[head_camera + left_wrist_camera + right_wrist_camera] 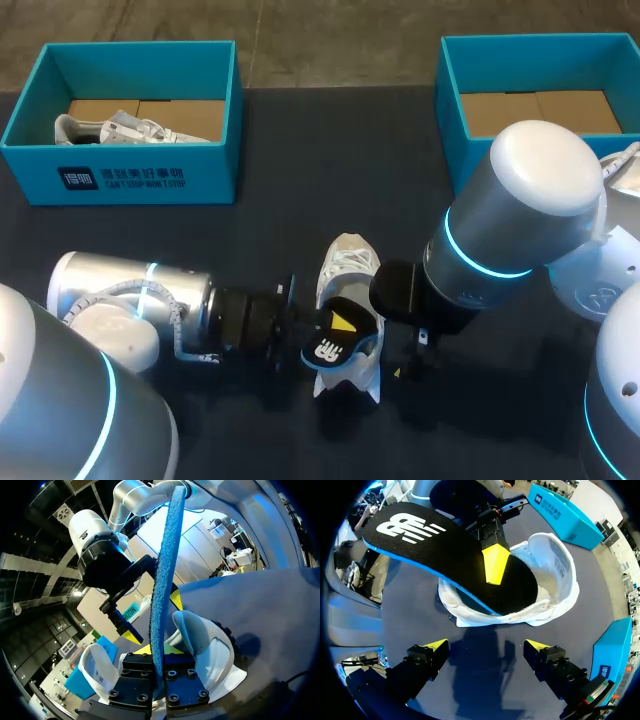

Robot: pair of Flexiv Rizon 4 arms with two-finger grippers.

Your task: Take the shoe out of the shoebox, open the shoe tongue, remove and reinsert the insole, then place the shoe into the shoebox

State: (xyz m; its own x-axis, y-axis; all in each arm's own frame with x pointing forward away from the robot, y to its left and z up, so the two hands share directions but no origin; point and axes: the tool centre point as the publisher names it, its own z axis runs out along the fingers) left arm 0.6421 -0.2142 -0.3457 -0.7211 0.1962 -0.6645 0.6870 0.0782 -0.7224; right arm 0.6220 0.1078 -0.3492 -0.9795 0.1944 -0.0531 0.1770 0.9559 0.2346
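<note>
The left end effector (338, 325) pinches the black-and-blue foam insole (328, 350) — toe end inside the white lace-up shoe (348, 258), heel slanting up — with the right end effector (485, 649) open alongside.

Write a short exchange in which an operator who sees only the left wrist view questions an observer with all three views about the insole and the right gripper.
Operator: I see the insole only edge-on, as a blue strip. What is its upper face like?
Observer: It is black on top, with a white logo at the end raised clear of the shoe.
Operator: The insole hides part of the right gripper. Is it holding anything?
Observer: No. It is open and empty, beside the shoe and not touching it.
</note>
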